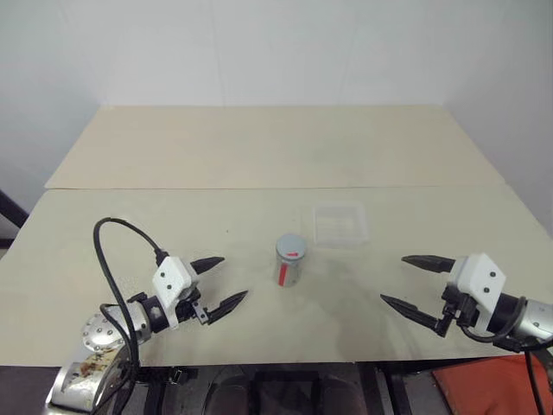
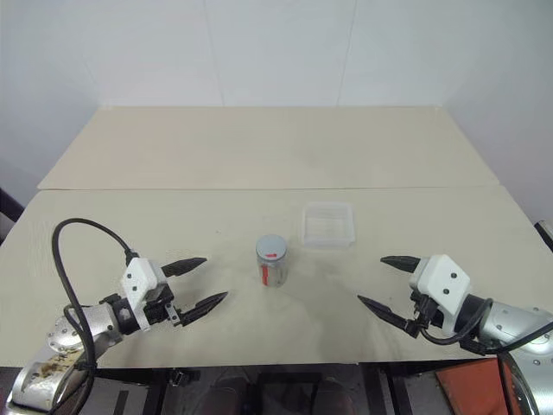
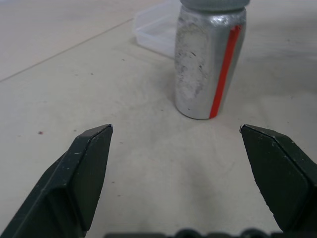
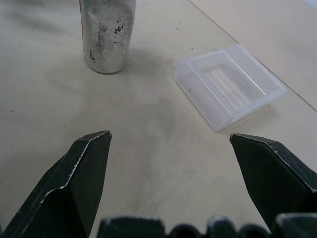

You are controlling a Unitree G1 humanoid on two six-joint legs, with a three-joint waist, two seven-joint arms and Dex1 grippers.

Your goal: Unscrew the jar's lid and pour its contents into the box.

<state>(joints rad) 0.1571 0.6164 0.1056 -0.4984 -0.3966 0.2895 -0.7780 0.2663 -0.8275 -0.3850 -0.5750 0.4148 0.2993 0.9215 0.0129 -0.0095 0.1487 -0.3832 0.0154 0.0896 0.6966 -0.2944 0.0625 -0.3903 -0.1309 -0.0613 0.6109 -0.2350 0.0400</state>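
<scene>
Item: jar [image 1: 289, 262], silver-grey with a red vertical stripe, standing upright near the middle of the pale table [image 1: 259, 156], lid [image 1: 291, 246] still seated on top, red mark showing. Item: box [image 1: 340, 225], clear plastic, apparently empty, resting flat on the table just beyond the jar and slightly to the robot's right, apart from it. Left gripper [image 1: 219, 283]: fingers spread wide, holding nothing, pointing inward and slightly downward toward the jar from the robot's left, hovering low over the table, well short of the jar. Right gripper [image 1: 413, 283]: fingers likewise spread wide and empty, pointing inward from the robot's right, near the front edge, further from the jar than the left one. Step in hand, as judged: the approach, with nothing yet grasped. Recommended handling: one gripper should close on the jar body low, below the lid, square to the cylinder so it neither tips nor slides; the other should then come over the lid and clamp its rim evenly before turning. The jar is narrow and smooth, so an off-centre squeeze would likely topple it. Keep the box clear of the incoming right arm; it is light and would shift at a nudge.
</scene>
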